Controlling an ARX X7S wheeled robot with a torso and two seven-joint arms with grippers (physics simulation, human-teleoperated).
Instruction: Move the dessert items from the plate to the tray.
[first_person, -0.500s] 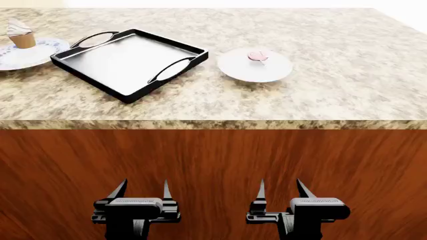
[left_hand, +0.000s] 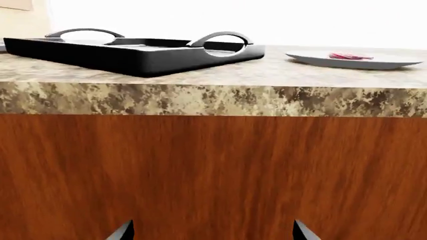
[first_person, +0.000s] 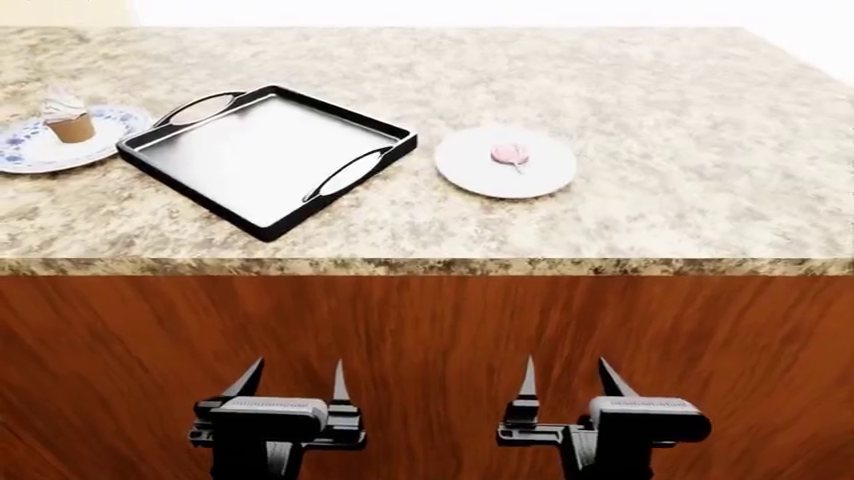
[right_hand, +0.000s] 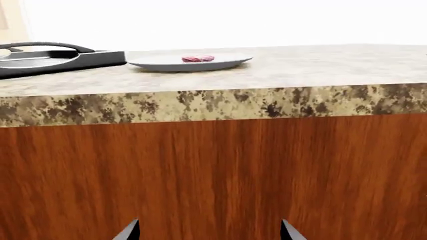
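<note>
A pink spiral lollipop (first_person: 510, 154) lies on a plain white plate (first_person: 470, 170) right of the tray; it also shows as a flat pink lollipop (right_hand: 198, 58) on that plate (right_hand: 160, 64) and as the lollipop (left_hand: 350, 56). A frosted cupcake (first_person: 67, 116) stands on a blue-patterned plate (first_person: 27, 158) at the far left. The black tray (first_person: 200, 185) with a glossy grey floor sits between them, holding nothing; its rim (left_hand: 140, 60) shows too. My left gripper (first_person: 294, 382) and right gripper (first_person: 567, 378) hang open, low before the wooden cabinet front, well below the countertop.
The granite counter (first_person: 667, 120) stretches back and right of the plates. Its front edge (first_person: 427, 266) overhangs a brown wooden cabinet face (first_person: 427, 340) directly ahead of both grippers.
The head view has shifted: counter, tray and plates now sit lower in the picture, and more of the cupcake plate is in view. Both grippers look unchanged.
</note>
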